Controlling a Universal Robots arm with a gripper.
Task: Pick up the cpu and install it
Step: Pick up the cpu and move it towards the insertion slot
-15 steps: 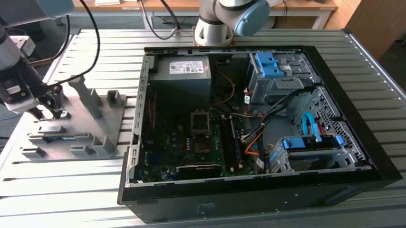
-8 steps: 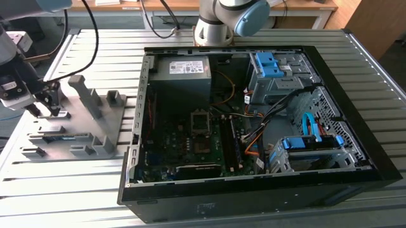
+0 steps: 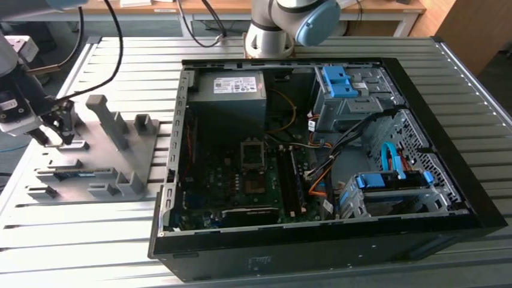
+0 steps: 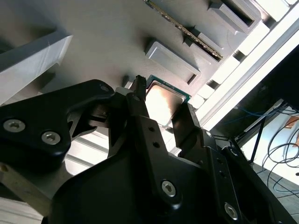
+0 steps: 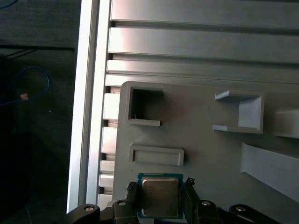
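Observation:
The cpu [image 5: 160, 200], a small square chip with a pale metal top and a green rim, lies low against the grey fixture plate [image 5: 205, 154] near its edge. My gripper [image 5: 160, 189] straddles it, with one black finger pressed to each of two opposite sides. In the second wrist view the cpu [image 4: 163, 95] sits between the same fingers [image 4: 186, 122], which are shut on it. In the exterior view my gripper [image 3: 62, 141] hangs over the fixture plate [image 3: 104, 150] at the far left. The dark socket [image 3: 253, 157] sits on the board inside the open computer case [image 3: 448, 180].
The fixture plate carries raised grey holders [image 3: 108, 120] and a memory stick [image 3: 76, 174] standing in a slot. A grey power-supply box [image 3: 232, 96], blue drive brackets [image 3: 340, 81] and loose cables [image 3: 320, 174] crowd the case. The slatted table [image 3: 80, 240] ends close beside the plate.

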